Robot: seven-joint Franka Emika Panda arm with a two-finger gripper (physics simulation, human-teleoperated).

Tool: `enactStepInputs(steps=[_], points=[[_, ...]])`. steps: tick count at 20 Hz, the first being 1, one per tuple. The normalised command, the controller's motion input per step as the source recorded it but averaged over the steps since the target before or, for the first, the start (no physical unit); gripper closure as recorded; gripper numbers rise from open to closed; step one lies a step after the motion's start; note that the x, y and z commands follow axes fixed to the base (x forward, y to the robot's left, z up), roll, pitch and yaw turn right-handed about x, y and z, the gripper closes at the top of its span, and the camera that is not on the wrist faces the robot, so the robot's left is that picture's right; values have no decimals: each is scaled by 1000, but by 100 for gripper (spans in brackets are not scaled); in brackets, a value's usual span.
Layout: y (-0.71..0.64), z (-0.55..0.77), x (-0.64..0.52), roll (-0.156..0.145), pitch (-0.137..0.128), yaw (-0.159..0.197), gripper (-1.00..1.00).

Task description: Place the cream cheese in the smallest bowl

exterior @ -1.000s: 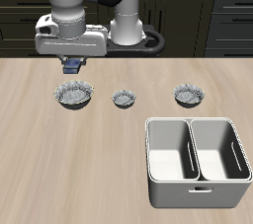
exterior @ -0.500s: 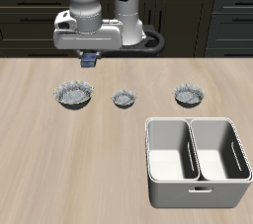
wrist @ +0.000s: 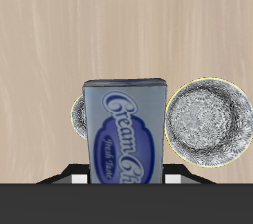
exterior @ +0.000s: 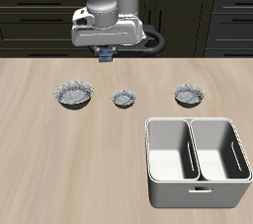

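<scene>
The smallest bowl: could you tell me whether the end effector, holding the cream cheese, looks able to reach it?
Probably yes: the end effector holds the cream cheese above the table, and nothing stands over the smallest bowl.

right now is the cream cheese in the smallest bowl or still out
Out. The cream cheese is held in the gripper, up above the table. The smallest bowl sits empty on the table below it.

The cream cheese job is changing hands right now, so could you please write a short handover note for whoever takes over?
Gripper: shut on the cream cheese, raised above the table's back part.
The smallest bowl: empty, middle of the row of three bowls, nearer the front edge than the gripper.
Done: box picked up.
Left: carry it over the smallest bowl, lower, release.
</scene>
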Motion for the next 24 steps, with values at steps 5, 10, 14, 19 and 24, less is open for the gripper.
enactStepInputs(steps=[5, 10, 14, 19, 24], points=[[320, -37, 55, 26, -6, -8, 100], [247, -47, 56, 12, -1, -11, 100], [118, 25, -25, 3, -19, -11, 100], [27, -179, 37, -23, 18, -3, 100], [-54, -329, 59, -13, 35, -14, 100]])
